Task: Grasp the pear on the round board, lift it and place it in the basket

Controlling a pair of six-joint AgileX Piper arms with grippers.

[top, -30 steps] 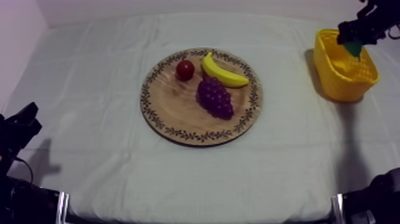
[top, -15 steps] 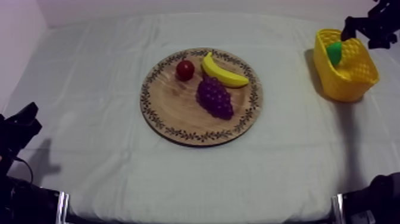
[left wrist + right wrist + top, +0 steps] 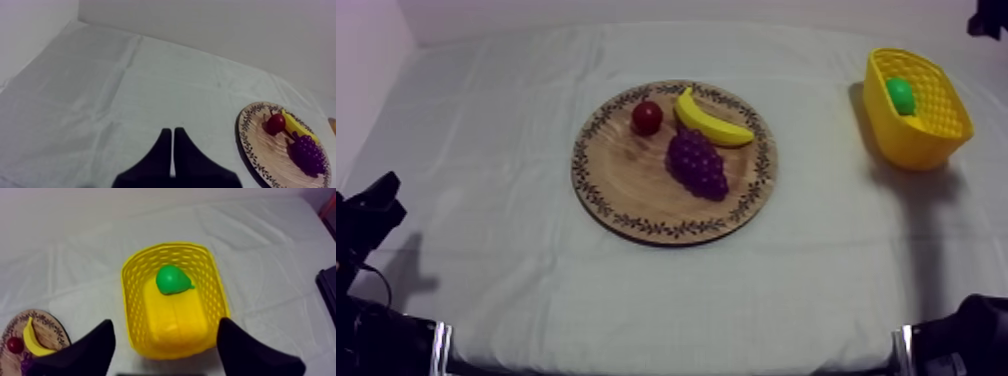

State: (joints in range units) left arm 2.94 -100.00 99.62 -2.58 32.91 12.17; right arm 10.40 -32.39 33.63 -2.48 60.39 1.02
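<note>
Green against yellow, the pear (image 3: 901, 95) lies inside the yellow basket (image 3: 911, 150), well apart from the wooden board (image 3: 636, 200) (so the task looks done). At the left wrist, the left gripper (image 3: 172, 131) is pressed together on nothing, idle over the cloth (image 3: 100, 90). At the right wrist, the right gripper (image 3: 165, 322) hangs above the basket, spread wide and empty, the pear loose below, touched by neither finger.

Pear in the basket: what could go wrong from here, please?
1. The right end effector is open above the basket, fingers wide apart. If it pulls away low, a finger might catch a wall and drag or tip the basket.
2. The pear lies loose at one end of the basket, so a knock might roll it about.
</note>
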